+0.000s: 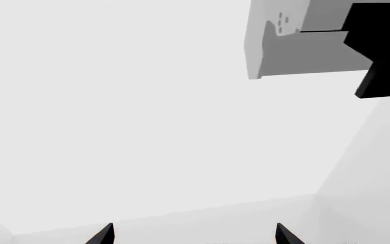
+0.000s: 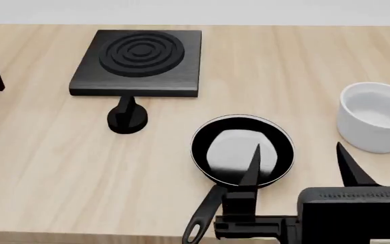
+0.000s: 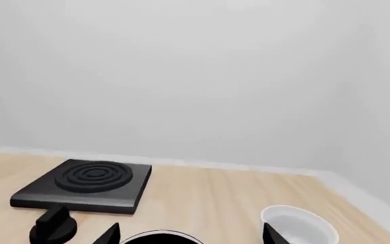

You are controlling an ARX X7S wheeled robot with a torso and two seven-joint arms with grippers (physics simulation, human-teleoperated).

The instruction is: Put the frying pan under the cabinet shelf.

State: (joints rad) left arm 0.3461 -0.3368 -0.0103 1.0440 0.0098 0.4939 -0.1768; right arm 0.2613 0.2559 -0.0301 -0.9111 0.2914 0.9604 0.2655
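The right gripper hangs wide-jawed and empty beside the frying pan, whose handle points toward the bench's near edge.

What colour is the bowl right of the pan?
White bowl, clearest in the head view.

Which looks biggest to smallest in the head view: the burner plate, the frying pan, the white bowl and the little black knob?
1. Burner plate, widest overall.
2. Frying pan, counting its long handle; its round part alone looks smaller than the plate.
3. White bowl, cut off by the picture's edge, so unsure.
4. Knob, clearly smallest.
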